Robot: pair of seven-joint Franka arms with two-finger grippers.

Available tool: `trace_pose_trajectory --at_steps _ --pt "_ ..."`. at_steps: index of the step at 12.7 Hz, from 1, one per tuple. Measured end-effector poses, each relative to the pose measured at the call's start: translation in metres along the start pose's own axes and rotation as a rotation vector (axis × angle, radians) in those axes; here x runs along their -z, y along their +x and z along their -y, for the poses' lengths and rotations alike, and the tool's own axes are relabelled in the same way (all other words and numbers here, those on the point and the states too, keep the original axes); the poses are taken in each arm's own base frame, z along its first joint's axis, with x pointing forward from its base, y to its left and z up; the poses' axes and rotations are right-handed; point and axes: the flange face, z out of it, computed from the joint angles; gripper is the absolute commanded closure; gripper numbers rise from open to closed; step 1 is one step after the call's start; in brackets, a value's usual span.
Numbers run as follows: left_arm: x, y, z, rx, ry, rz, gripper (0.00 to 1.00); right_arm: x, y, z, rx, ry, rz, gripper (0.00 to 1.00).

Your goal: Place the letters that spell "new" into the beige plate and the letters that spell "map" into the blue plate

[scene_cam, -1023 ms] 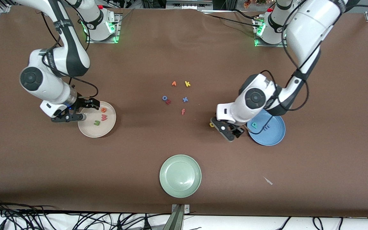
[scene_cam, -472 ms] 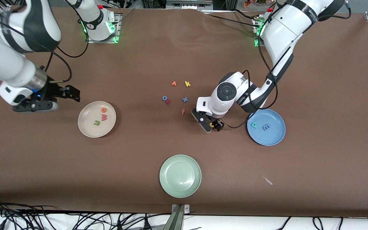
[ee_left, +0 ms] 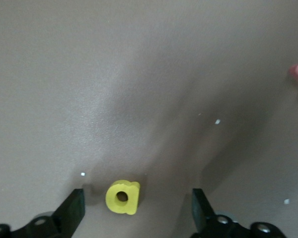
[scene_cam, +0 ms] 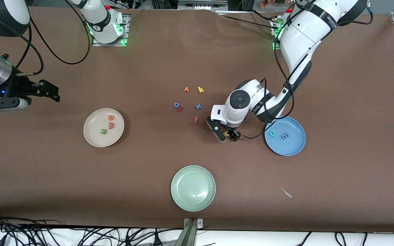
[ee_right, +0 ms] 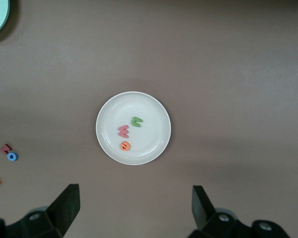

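Brown table (scene_cam: 337,177): what I had under both arms; nearest the front camera sat a pale green plate (scene_cam: 193,188) with nothing in it.
Beige plate (scene_cam: 91,135): toward the right arm's end; I saw the olive-green n (scene_cam: 103,131), salmon-red w (scene_cam: 111,125) and orange e (scene_cam: 110,117) lying in it, apart from one another.
Blue plate (scene_cam: 294,147): toward the left arm's end; it held the teal-green p (scene_cam: 272,133) and blue m (scene_cam: 285,136).
Yellow a (ee_left: 122,197): flat on the bare table beside the blue plate, on the side toward mid-table.
Left gripper (scene_cam: 227,134): I had it low over the yellow a, fingers (ee_left: 75,210) spread to either side of the letter and clear of it.
Loose letters: salmon f (scene_cam: 196,119), blue x (scene_cam: 198,106), red z (scene_cam: 180,109) touching a blue ring letter (scene_cam: 176,105), then yellow k (scene_cam: 200,90) and an orange letter (scene_cam: 186,89) farthest out.
Right gripper (scene_cam: 19,97): I kept it waiting high at the right arm's end of the table, jaws wide, holding nothing.
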Motion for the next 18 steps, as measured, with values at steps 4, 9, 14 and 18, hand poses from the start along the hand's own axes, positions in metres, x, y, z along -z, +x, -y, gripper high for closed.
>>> trace_pose_trajectory --at_steps 4,9,14,18 --pt "0.003 0.003 -0.001 -0.012 0.019 -0.004 1.00 0.020 0.002 0.001 0.003 -0.004 -0.018 0.00" --pt "0.047 0.002 0.025 0.077 0.057 0.024 1.00 0.016 0.001 -0.009 -0.013 -0.008 0.011 0.00" --pt "0.102 -0.090 0.133 0.259 0.043 0.228 0.99 0.030 -0.001 -0.013 -0.010 -0.042 0.015 0.00" --pt "0.035 -0.170 0.189 0.306 -0.007 0.203 0.01 0.023 0.004 -0.006 0.003 -0.042 0.024 0.00"
